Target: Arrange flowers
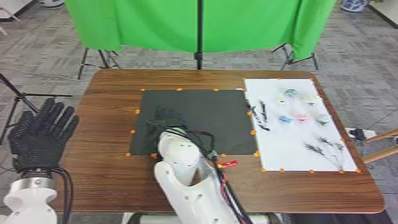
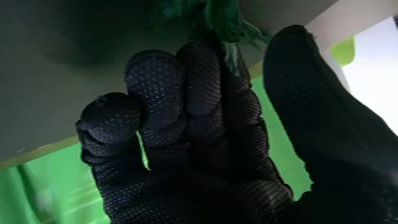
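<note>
While the fingers (image 2: 160, 80) of the right hand (image 1: 171, 126) look loosely bent, the thumb (image 2: 302, 80) stands well off from them, but I'd call it mostly closed. There's some dark greenery (image 2: 222, 22) right at the fingertips, overlapping them, but honestly can't tell if it's gripped or how many stems that is. All this is over the left part of the dark mat (image 1: 222, 110), in the middle of the table (image 1: 107, 105).

Just right of that mat is a white sheet (image 1: 275, 142). I count six small blooms on it: three toward the far end, a blue one (image 1: 290, 92) and two pale ones, then a nearer row with a blue, a pink (image 1: 302, 118) and a pale greenish one. Dark sprigs (image 1: 258, 117) run along its left side, and thin sprigs (image 1: 327, 148) lie nearer; too fine to count, sorry. Left hand (image 1: 40, 137) is off the table's left side, fingers straight and spread, holding nothing.
</note>
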Available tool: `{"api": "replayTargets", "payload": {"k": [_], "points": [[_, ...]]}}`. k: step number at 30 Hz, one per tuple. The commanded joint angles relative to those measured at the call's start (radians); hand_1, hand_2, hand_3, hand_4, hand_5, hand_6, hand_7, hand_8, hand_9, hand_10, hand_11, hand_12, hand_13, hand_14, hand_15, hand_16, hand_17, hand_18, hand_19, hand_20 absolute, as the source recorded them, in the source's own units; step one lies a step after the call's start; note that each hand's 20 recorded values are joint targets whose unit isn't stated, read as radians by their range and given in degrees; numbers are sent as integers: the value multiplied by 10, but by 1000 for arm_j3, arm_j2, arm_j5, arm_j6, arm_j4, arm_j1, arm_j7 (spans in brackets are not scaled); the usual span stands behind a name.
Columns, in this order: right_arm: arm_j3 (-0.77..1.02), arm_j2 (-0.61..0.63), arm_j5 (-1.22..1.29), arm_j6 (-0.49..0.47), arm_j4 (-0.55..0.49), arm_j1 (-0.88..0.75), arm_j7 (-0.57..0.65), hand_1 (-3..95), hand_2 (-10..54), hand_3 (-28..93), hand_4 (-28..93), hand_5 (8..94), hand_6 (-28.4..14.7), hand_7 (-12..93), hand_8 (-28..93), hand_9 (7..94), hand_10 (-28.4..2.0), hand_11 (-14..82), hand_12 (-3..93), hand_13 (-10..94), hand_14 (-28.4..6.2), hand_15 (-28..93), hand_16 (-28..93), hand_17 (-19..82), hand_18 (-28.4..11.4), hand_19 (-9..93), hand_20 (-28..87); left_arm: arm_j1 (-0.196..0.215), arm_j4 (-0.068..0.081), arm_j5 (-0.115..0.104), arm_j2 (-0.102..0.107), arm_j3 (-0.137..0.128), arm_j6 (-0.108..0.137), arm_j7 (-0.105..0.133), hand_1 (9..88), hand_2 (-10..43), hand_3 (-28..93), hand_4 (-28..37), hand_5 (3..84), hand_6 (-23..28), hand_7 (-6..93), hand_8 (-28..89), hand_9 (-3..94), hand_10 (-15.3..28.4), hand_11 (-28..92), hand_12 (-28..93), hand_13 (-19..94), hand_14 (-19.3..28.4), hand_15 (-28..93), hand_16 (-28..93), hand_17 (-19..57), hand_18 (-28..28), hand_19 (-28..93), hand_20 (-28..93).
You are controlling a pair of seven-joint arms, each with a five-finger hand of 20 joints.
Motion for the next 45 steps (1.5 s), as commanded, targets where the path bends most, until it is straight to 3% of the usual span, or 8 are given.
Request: {"api": "replayTargets", "payload": {"k": [1,6,10,15,25,31,45], "points": [[-24,46,88,26,-48,33,65,469,-95,772,-282,589,-62,454,86,701,-174,466,470,694,-158,648,358,381,-284,902,386,6,4,-2,3,-17,-9,-8,296,94,725,-222,441,92,81,-69,381,140,145,129,301,146,278,-31,-24,136,253,156],[-52,80,147,24,-88,39,95,464,-95,770,-283,594,-64,443,74,697,-177,481,459,693,-160,655,358,383,-284,905,390,-2,7,-5,-1,-17,-17,-11,297,95,723,-222,442,92,82,-69,381,140,147,130,300,147,279,-31,-24,136,253,156],[-87,151,198,33,-150,45,108,467,-95,754,-275,607,-72,395,55,698,-184,476,443,691,-163,655,357,381,-284,904,392,-6,9,1,-8,-28,-18,-30,295,94,726,-221,442,92,82,-69,381,140,147,130,301,146,280,-30,-25,136,255,157],[-107,221,279,-126,-251,26,130,522,-95,693,-233,638,-70,373,141,724,-180,436,472,694,-171,660,351,380,-284,908,392,16,1,4,-20,-53,-12,-47,296,94,725,-222,442,92,82,-69,383,141,148,131,301,146,282,-30,-25,136,254,156],[-119,266,304,-320,-320,-4,123,573,-95,709,-209,693,-75,274,165,765,-167,322,553,693,-173,653,369,372,-284,901,411,16,-1,11,-25,-61,-18,-62,296,95,726,-222,443,92,83,-70,384,141,151,132,301,146,284,-31,-25,136,254,156],[-134,256,299,-339,-338,-27,108,582,-95,709,-212,697,-73,265,168,772,-165,299,567,690,-173,642,396,368,-284,897,417,11,5,5,-19,-39,-15,-78,297,96,725,-224,443,92,84,-70,384,141,150,132,301,146,284,-30,-25,136,255,156],[-164,225,259,-357,-342,-58,88,582,-95,713,-213,684,-74,256,165,767,-163,290,559,683,-168,631,422,363,-284,893,420,-14,20,3,-2,-9,-11,-87,296,98,726,-224,443,92,84,-70,384,140,150,132,302,145,287,-31,-27,138,258,158]]}}
